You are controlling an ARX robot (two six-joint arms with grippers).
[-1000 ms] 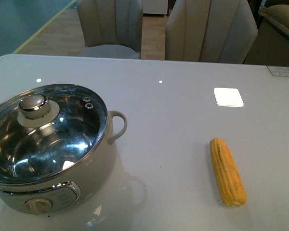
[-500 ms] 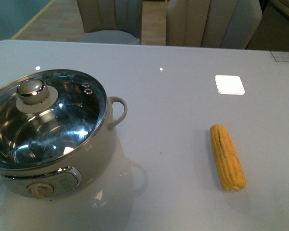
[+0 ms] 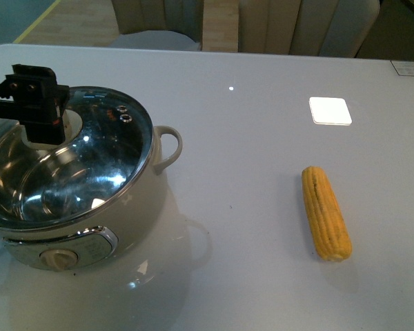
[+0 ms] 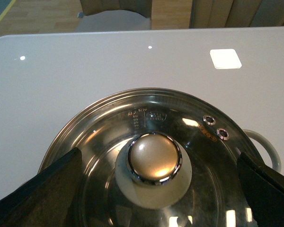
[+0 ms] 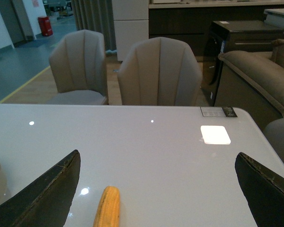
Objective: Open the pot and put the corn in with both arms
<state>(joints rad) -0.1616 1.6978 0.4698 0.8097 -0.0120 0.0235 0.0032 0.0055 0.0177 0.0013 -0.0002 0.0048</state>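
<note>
pot [image 3: 145, 207] stands at the near left corner of the table [image 3: 262, 138], loop handle [image 3: 167, 148] turned toward the middle. its glass lid [image 3: 96, 172] is on, seated in the steel rim, so the opening step is not yet done. corn [image 3: 326, 221] lies on its side toward the near right of the table, well apart from the pot, with bare surface between.

left gripper [image 3: 43, 124] hangs over the lid. in the left wrist view its fingers [image 4: 42, 189] are spread wide, one on each side of the knob [image 4: 154, 157], gripping nothing. whether they are low enough to pinch the knob i cannot tell. right gripper [image 5: 157, 152] is also spread wide and empty, above the table on the corn's side, not touching the cob.

risks, as i judge them: the knob is a smooth shiny dome, so an off-centre or high pinch could slip, and the lid might tilt, catch the rim, or drop on the table. the cob is round and may roll when squeezed. a lid held low over the pot could block the right arm's path.
</note>
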